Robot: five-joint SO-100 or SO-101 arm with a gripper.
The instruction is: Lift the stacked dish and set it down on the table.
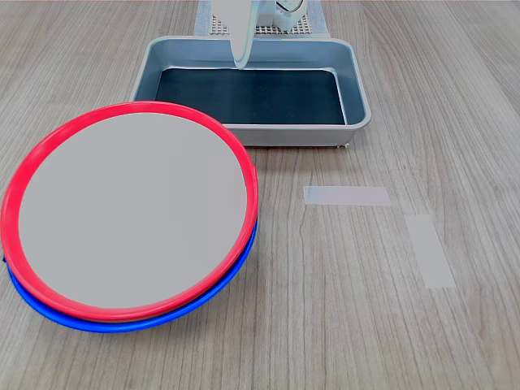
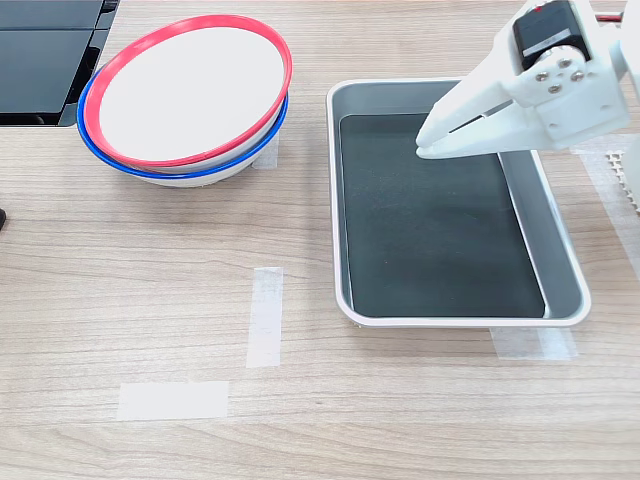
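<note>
Over on the second exterior view's left, the red-rimmed dish point(image 2: 190, 95) sits on top of a blue-rimmed plate point(image 2: 180, 172), the pair resting on the wood-grain table point(image 2: 150, 280) near its far edge, just beside a dark flat object point(image 2: 45, 55) at the corner. Moving right, two pale tape strips point(image 2: 265, 315) lie on bare table, then comes the grey tray point(image 2: 345, 200) with its dark bottom, empty. Above the tray's far right part hangs the white tool point(image 2: 432, 142), its fingers drawn together to a near-closed tip and gripping nothing.

So the dish lies well apart from the tool, off toward the second exterior view's left, with the tray's left wall between them; I'd judge the arm must swing across and come down on the red rim, which being round offers no preferred axis. Nothing has been lifted yet.

The first exterior view looks from the opposite side: the red-rimmed dish point(image 1: 130, 211) fills the first exterior view's left, visibly tilted and offset on the blue-rimmed plate point(image 1: 122, 321), which the other camera hardly shows. There only a pale sliver of the tool point(image 1: 241, 58) dips over the tray point(image 1: 357, 97), so its opening is readable in the second exterior view alone.
</note>
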